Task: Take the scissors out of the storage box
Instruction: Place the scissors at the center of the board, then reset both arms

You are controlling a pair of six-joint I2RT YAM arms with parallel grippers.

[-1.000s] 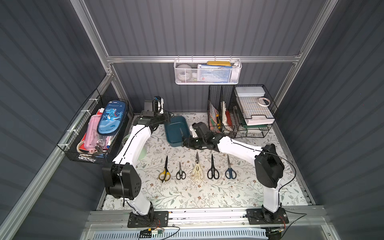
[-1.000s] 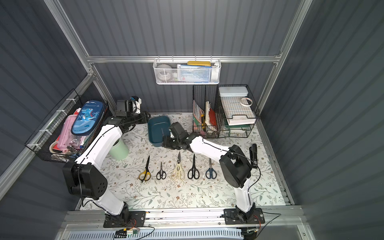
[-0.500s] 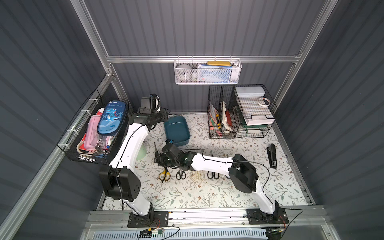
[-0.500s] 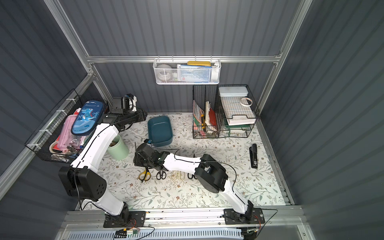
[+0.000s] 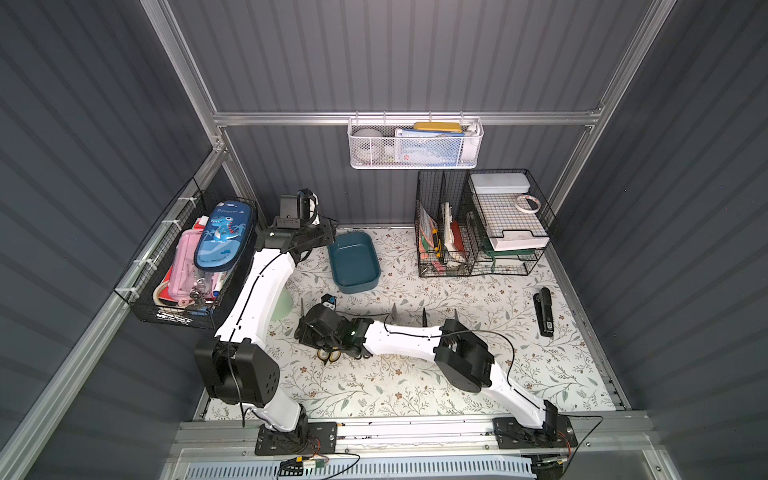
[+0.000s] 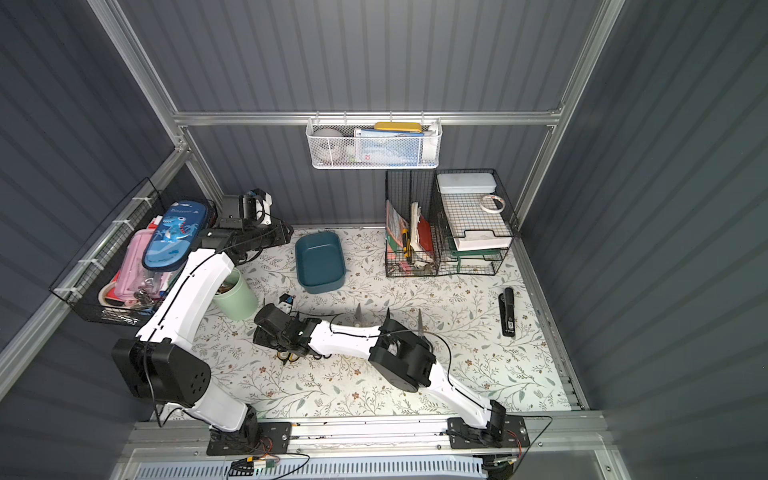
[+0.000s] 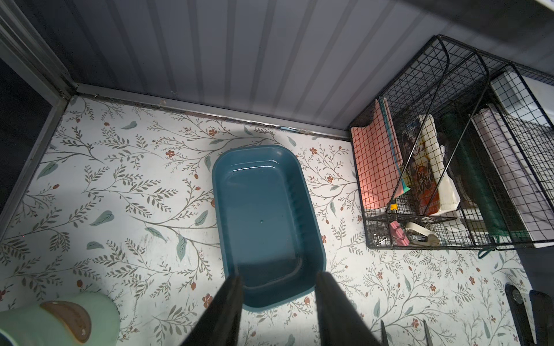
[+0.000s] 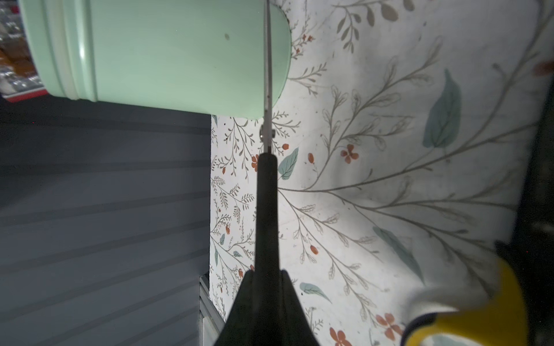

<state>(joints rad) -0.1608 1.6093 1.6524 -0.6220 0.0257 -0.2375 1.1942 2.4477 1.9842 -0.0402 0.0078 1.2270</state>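
The teal storage box [image 5: 353, 262] [image 7: 263, 215] stands empty at the back of the mat. My left gripper [image 7: 278, 275] hangs open over its near end, holding nothing. My right gripper [image 8: 266, 271] is shut on a pair of scissors [image 8: 266, 194] with a black handle, and its blade [image 5: 301, 308] points at the back. Yellow scissors handles [image 5: 329, 356] lie on the mat beside that gripper. The right forearm lies across other scissors, of which three blade tips [image 5: 424, 318] show.
A pale green cup [image 6: 235, 297] stands just beyond the held blade, under the left arm. A black stapler [image 5: 544, 311] lies at the right. Black wire racks [image 5: 478, 232] fill the back right, and a wire basket [image 5: 195, 257] hangs on the left wall.
My right arm has swung from beside the storage box down and left across the row of scissors, towards the green cup. The left gripper drew back a little from the box.
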